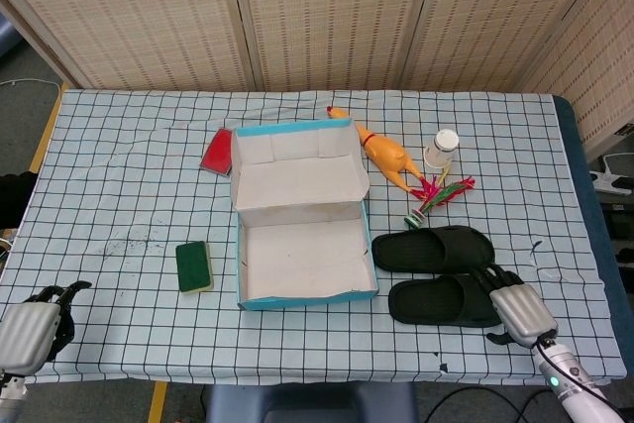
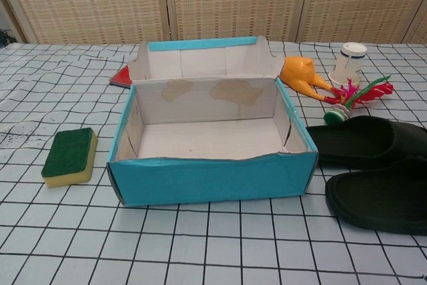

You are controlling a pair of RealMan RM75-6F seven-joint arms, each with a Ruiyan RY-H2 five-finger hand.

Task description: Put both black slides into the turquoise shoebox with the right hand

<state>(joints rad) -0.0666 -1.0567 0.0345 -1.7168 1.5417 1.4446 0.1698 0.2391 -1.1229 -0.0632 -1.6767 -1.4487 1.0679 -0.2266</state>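
Two black slides lie side by side right of the turquoise shoebox (image 1: 307, 296): the far slide (image 1: 433, 249) and the near slide (image 1: 444, 300). The box stands open and empty, its lid flap up at the back. My right hand (image 1: 517, 309) sits at the near slide's right end, its dark fingers (image 1: 492, 277) reaching onto the slide's edge and its thumb out to the side, off the slide. My left hand (image 1: 30, 329) rests at the table's front left corner, holding nothing. The chest view shows the shoebox (image 2: 210, 178), the far slide (image 2: 363, 141) and the near slide (image 2: 380, 195), but no hand.
A green sponge (image 1: 194, 266) lies left of the box and a red flat item (image 1: 216, 153) behind its left corner. A rubber chicken (image 1: 388, 158), a white cup (image 1: 441, 150) and a red-green feathered toy (image 1: 436, 196) lie behind the slides.
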